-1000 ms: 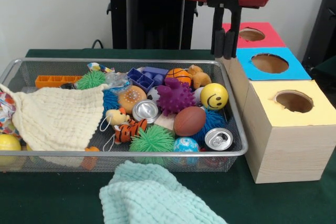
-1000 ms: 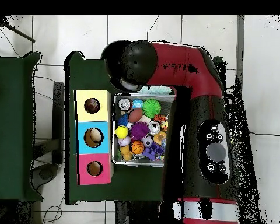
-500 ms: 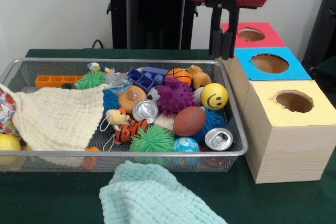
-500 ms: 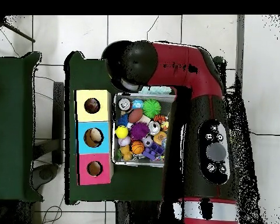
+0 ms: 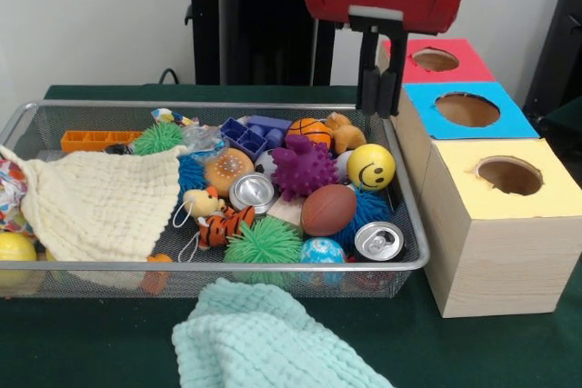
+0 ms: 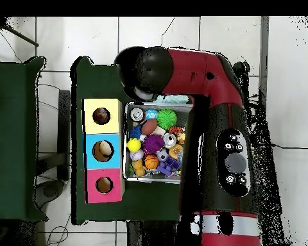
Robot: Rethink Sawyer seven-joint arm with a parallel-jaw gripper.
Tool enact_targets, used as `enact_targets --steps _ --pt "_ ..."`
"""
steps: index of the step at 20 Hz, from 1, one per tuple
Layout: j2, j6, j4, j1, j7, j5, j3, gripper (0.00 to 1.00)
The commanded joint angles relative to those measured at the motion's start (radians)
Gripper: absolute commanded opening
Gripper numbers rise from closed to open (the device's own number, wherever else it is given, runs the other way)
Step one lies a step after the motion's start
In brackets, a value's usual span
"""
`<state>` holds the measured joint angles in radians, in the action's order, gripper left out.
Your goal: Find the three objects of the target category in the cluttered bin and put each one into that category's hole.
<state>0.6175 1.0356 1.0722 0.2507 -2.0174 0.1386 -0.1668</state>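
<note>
Three holed boxes [image 5: 496, 224]; two cans [image 5: 252, 192]; one bin [image 5: 400, 265].

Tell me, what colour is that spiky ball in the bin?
Purple. The spiky ball shows best in the front view.

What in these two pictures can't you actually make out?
- Front view: whatever lies under the cream cloth in the wire bin.
- Front view: the mint cloth is cut off by the bottom edge.
- Overhead view: the arm hides the gripper and part of the bin.
- Overhead view: items inside the box holes are too small to identify.
</note>
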Motion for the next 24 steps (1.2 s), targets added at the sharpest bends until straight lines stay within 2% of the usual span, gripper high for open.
enact_targets --steps 1,6,17,24 --pt "-0.104 0.147 -0.063 0.02 0.236 0.072 -0.087 0.0" --pt "-0.147 0.117 -0.094 0.032 0.26 0.076 -0.094 0.0" --pt "-0.237 0.143 -0.202 0.062 0.327 0.081 -0.119 0.0" --pt "-0.227 0.198 -0.214 0.094 0.378 0.075 -0.136 0.0"
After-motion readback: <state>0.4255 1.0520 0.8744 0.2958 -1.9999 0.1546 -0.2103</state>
